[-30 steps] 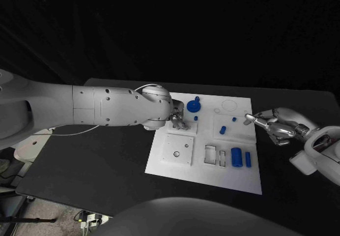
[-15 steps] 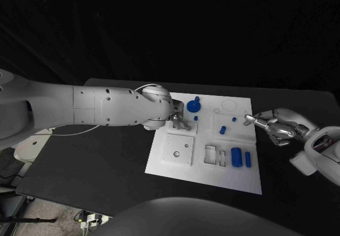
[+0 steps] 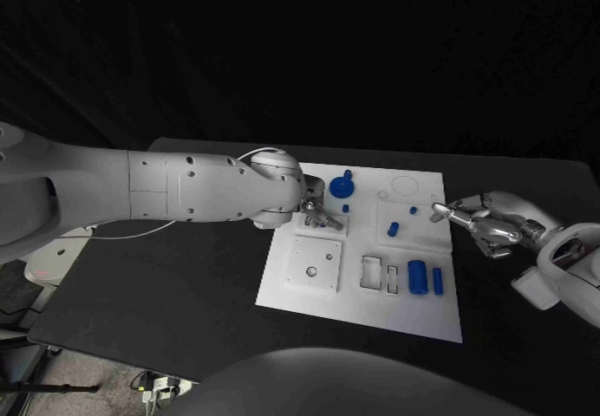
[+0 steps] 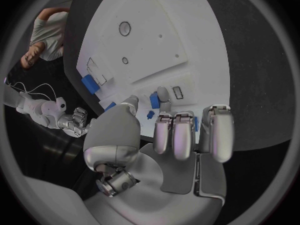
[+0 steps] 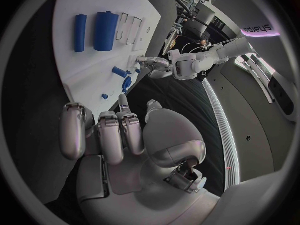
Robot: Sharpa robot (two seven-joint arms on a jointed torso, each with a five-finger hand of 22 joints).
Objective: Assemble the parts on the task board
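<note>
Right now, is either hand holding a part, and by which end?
The left hand holds nothing; a small blue part sits by its fingertip on the task board. The right hand holds nothing.

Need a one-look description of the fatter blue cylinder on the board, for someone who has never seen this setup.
Find the white task board mid-table and go to its near right corner area. Two blue cylinders lie side by side there, right of the rectangular slots. The one wanted is the wider cylinder, nearer the slots; its neighbour, the slim cylinder, is thinner.
</note>
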